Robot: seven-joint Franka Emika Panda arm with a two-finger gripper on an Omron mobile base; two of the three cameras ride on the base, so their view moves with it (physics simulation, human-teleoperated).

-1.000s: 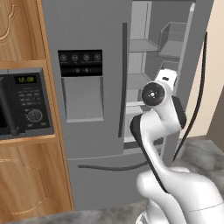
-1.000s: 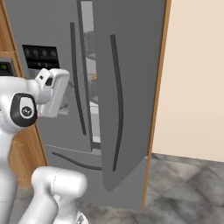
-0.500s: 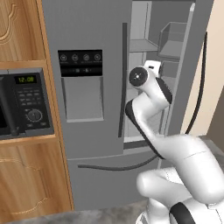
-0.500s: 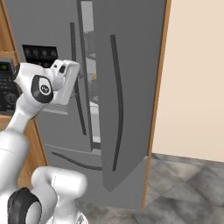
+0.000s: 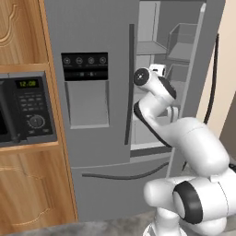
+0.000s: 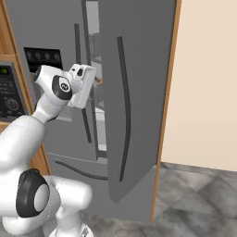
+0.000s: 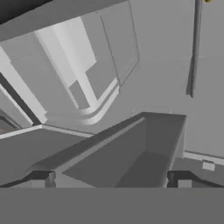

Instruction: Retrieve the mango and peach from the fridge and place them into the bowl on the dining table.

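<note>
With the two-finger jaws [image 7: 111, 178] released and empty inside the tall grey French-door fridge [image 5: 92, 37], steer them toward the yellow-orange fruit sliver [image 7: 208, 1] at 1 o'clock in the hand view, probably the mango, clearing the pale grey shelves [image 7: 144, 151].

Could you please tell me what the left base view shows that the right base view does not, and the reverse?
Left base view: more of the microwave, with its clock lit, set in wooden cabinetry, and the pale shelves and a clear door bin inside the fridge.

Right base view: the outer face of the open fridge door with its dark bar handle, a beige wall and the grey tiled floor.

Both: the fridge, its black dispenser panel, and the arm reaching into the open right side.
</note>
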